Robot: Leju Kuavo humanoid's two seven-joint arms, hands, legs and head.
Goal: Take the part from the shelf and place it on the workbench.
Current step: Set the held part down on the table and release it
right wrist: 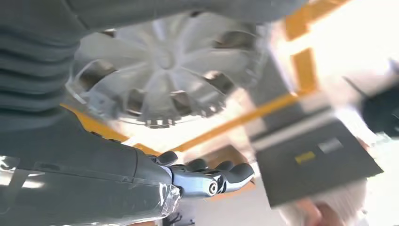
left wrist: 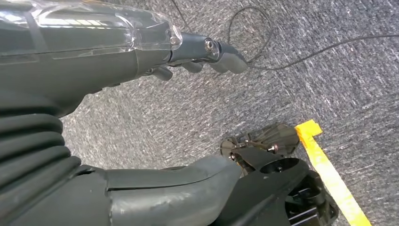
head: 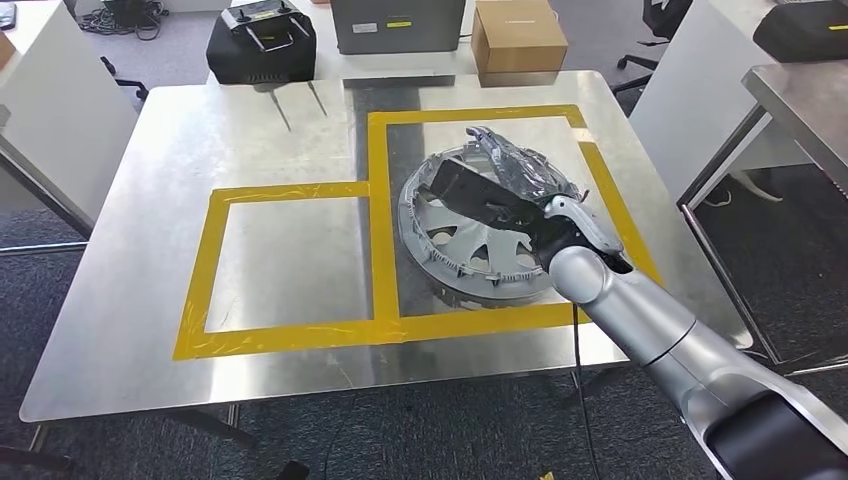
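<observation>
We see the part, a silver wheel cover (head: 470, 235), lying flat on the workbench (head: 150, 180) inside the right yellow tape box (head: 378, 200), rim near the tape at 9 o'clock. Placement looks done, in our judgement. Risk: right hand (head: 500, 185) hovers over the cover's 1 o'clock edge; a low retreat could snag spokes and drag it across the tape. Right arm reaches in from 5 o'clock, wrist level. In the right wrist view its fingers (right wrist: 221, 172) stretch out, gripping nothing, though motion blur makes contact with the cover hard to judge. Left hand (left wrist: 141, 47) hangs over carpet, fingers (left wrist: 226, 59) extended, empty.
</observation>
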